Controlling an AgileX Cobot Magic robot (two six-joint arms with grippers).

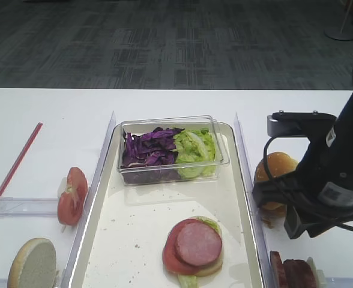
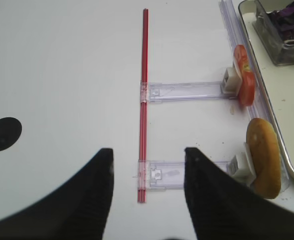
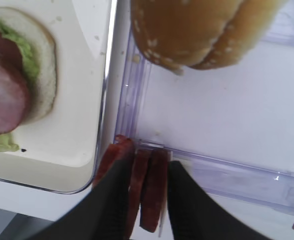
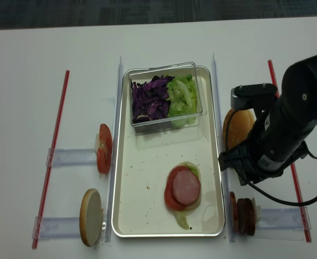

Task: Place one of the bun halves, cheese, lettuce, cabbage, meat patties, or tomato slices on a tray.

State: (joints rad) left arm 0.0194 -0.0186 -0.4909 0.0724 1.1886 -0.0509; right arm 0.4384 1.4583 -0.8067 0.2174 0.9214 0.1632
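- Right wrist view: right gripper point(image 3: 144, 200) is poised w/ fingers apart, near upright meat patties point(image 3: 148, 187) just beside tray point(image 3: 74, 165); nothing clamped yet.
- Next, by judgement: fingers to be closed on one patty, then it is lifted to tray.
- Left gripper point(image 2: 147, 200) is held apart, idle.

White table point(image 4: 18, 65) w/ tray point(image 4: 127, 216) at centre, clear guide rails point(image 4: 115, 108) along its sides, red strips point(image 4: 53, 151) further out, clear holders point(image 4: 67, 157) standing tomato slices point(image 4: 103, 148), bun halves point(image 4: 91, 217) & meat patties point(image 4: 245, 216) on edge.

Bun halves point(image 3: 207, 30) cropped by the right wrist view's top edge, meat patties point(image 3: 149, 190) partly behind pincer fingers point(image 3: 112, 200).
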